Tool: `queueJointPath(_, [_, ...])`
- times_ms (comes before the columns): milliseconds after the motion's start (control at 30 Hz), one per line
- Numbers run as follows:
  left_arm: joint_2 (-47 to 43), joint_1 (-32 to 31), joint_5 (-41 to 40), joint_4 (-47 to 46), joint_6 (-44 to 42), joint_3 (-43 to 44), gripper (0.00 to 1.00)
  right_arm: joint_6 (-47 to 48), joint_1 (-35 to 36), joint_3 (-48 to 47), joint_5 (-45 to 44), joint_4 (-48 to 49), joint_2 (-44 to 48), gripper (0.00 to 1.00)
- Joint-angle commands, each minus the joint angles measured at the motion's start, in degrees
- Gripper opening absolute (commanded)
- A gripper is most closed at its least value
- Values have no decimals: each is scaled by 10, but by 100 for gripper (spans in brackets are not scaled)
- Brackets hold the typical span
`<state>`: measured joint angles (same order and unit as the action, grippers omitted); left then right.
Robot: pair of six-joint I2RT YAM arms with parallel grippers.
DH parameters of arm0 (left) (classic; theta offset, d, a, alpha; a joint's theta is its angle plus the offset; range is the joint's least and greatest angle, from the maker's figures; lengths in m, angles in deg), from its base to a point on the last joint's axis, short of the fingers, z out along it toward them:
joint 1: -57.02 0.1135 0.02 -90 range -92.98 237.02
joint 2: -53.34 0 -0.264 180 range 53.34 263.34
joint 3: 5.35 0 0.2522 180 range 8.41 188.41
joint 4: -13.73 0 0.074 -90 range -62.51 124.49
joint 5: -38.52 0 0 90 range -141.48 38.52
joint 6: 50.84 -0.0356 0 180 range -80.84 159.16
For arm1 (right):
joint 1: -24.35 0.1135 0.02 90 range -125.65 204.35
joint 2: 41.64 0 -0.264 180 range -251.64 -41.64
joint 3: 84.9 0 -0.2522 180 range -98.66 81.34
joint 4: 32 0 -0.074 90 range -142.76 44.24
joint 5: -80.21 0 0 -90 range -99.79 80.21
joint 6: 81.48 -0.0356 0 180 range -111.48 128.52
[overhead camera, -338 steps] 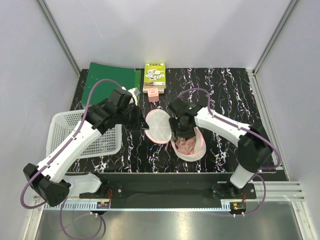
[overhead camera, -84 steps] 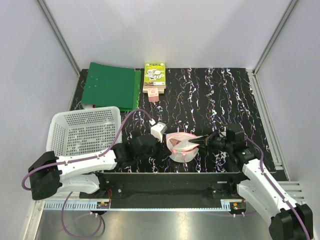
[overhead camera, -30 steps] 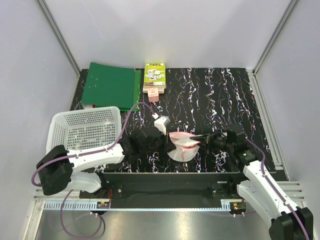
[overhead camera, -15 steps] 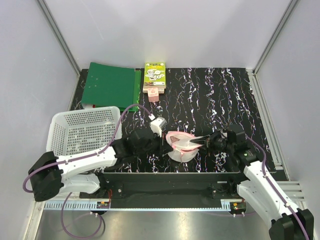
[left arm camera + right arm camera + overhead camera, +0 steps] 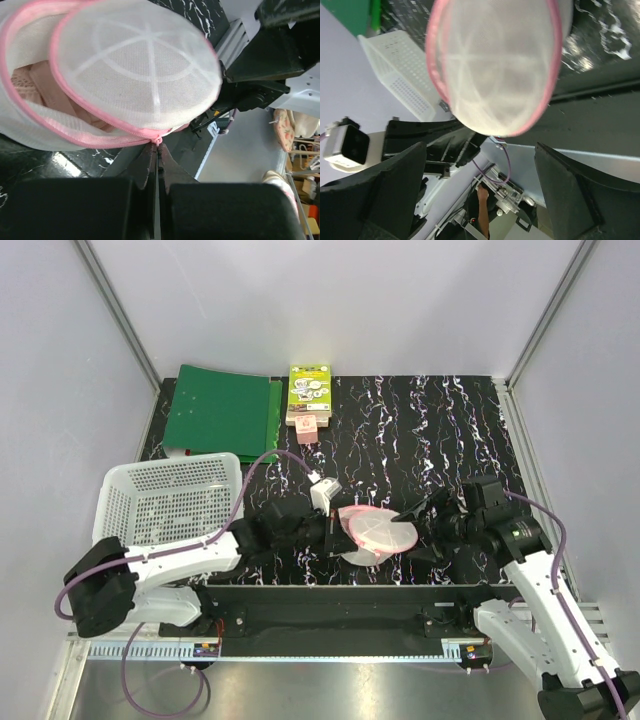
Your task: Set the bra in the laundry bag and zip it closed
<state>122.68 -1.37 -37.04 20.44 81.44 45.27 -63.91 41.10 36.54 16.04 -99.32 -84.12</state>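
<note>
Soft, even light is falling from above in the top view, making the pale walls (image 5: 350, 300) bright and casting only faint shadows on the black table (image 5: 450, 430). In the left wrist view the laundry bag (image 5: 140, 75) is glowing nearly washed out, and the left fingers (image 5: 140, 162) at bottom centre are blurring out of focus. In the right wrist view the right fingers (image 5: 395, 190) at the lower corners are sitting dark and soft.

White laundry bag (image 5: 375, 532); seemingly peach bra (image 5: 45, 95)
</note>
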Motion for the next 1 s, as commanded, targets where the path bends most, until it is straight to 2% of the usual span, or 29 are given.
queueJointPath(0, [19,-1,52,-81,31,-1,0,21,-1,-36,-21,-164,-1,95])
queueJointPath(100, [36,-5,66,-103,44,2,0,-26,-1,-29,11,-182,36,95])
queueJointPath(267, [55,-15,71,-140,68,5,0,-131,-1,33,55,-96,76,88])
queueJointPath(333, [63,-16,70,-141,71,11,0,-141,0,44,56,-49,65,85])
queueJointPath(467, [74,-21,73,-140,75,24,0,-129,4,30,35,-32,14,81])
queueJointPath(633, [88,-22,77,-126,68,49,0,-149,20,51,20,4,1,71])
queueJointPath(867, [106,-22,82,-108,63,78,0,-190,82,74,-1,49,-28,68])
queueJointPath(967, [113,-22,85,-104,61,85,0,-200,99,84,-20,55,-31,63])
